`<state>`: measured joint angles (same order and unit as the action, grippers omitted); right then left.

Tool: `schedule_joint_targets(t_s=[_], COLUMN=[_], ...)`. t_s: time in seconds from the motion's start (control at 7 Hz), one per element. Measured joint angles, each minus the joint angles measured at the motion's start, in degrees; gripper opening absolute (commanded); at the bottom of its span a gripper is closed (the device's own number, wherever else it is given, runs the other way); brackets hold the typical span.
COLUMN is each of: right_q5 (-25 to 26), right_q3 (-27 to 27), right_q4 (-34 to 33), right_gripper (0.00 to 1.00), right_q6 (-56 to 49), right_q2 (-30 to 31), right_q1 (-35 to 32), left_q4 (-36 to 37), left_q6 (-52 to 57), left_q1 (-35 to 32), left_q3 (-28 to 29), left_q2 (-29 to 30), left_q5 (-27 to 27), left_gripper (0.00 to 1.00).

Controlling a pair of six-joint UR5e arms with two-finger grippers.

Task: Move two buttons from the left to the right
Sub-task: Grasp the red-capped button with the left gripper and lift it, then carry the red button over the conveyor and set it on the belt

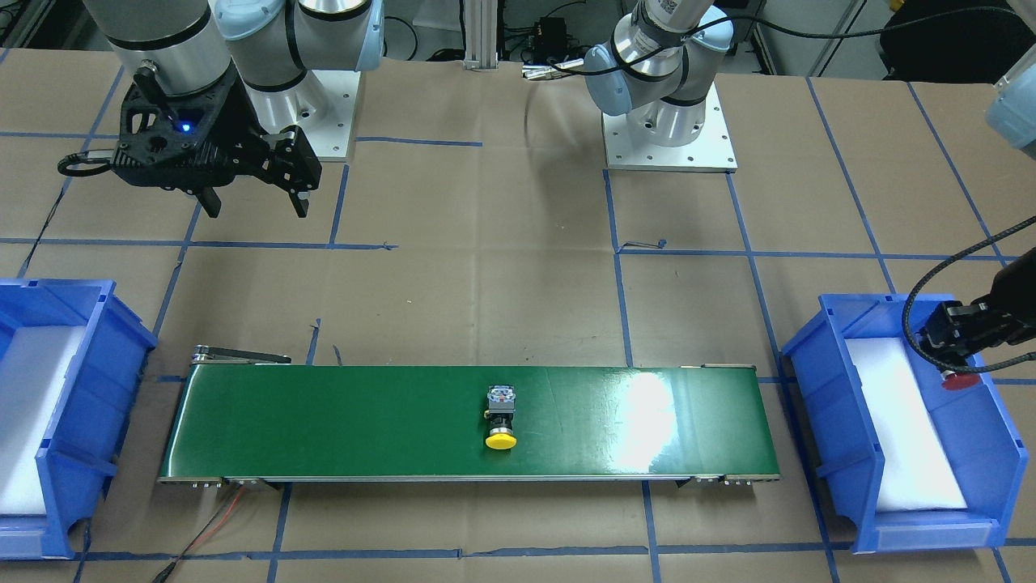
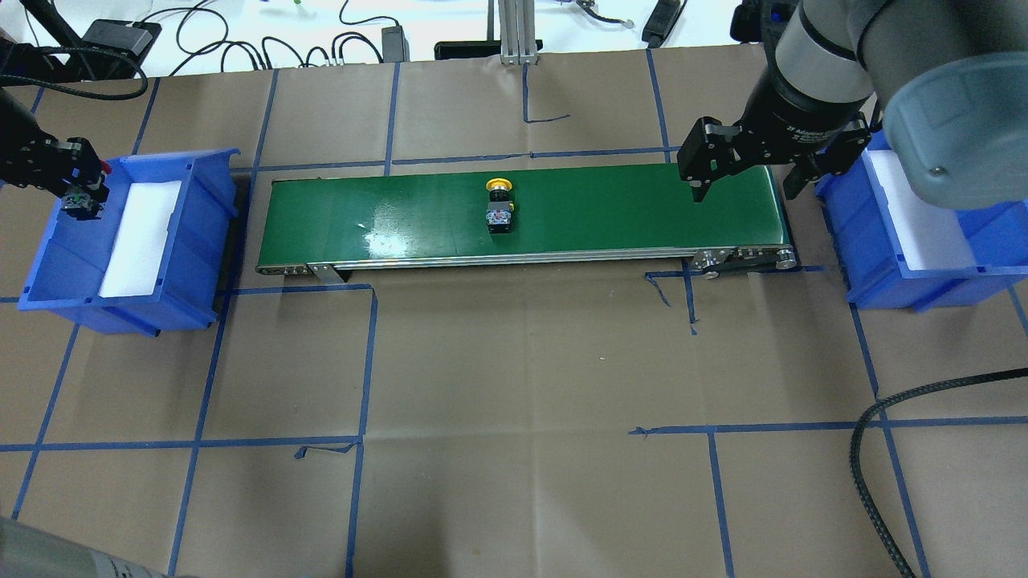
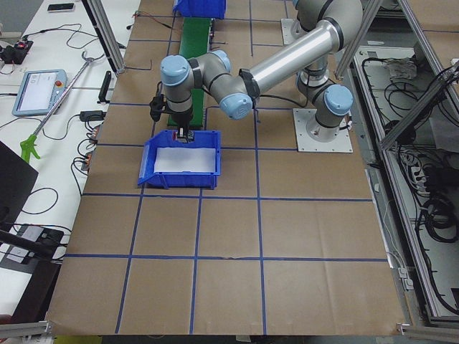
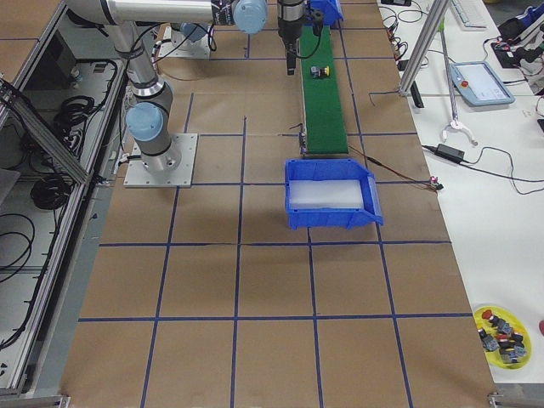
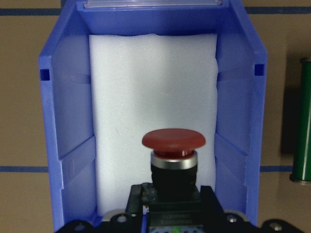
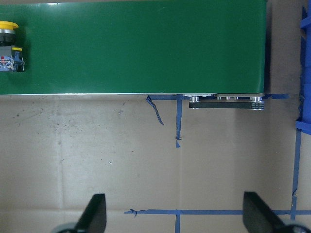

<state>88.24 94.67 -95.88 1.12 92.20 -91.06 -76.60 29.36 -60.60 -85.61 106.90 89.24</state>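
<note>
Button [image 2: 499,207] on conveyor [image 2: 626,209], bins [image 2: 197,233] at its ends (second button [image 5: 173,145] above left)

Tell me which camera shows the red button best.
The left wrist view: the red button fills the foreground, cap, collar and body clear above the blue bin's white foam. The front-facing view shows only its red cap; overhead shows a speck of red; the left side view shows it tiny; the right views miss it.

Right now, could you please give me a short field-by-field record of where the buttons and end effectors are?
yellow button: lying on its side, mid green conveyor belt
red button: gripped by left end effector, over the left blue bin
right end effector: open, empty, raised near belt's right end
right blue bin: only white foam visible
</note>
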Motion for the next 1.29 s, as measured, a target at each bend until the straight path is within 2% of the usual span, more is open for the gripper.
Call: schedule_joint_targets(t_s=[0.86, 1.29], right_q5=[0.00, 0.00], right_q3=[0.11, 0.39], right_q4=[-0.01, 0.00], right_gripper=[1.00, 1.00], right_q6=[-0.07, -0.05], right_q2=[-0.09, -0.09], right_q1=[0.00, 0.00], left_q4=[-0.73, -0.08], left_q6=[-13.75, -17.10], left_q1=[-17.53, -21.53], left_q3=[-1.24, -2.10], left_q2=[-1.47, 0.47], left_q5=[0.01, -0.18], left_gripper=[0.06, 0.06])
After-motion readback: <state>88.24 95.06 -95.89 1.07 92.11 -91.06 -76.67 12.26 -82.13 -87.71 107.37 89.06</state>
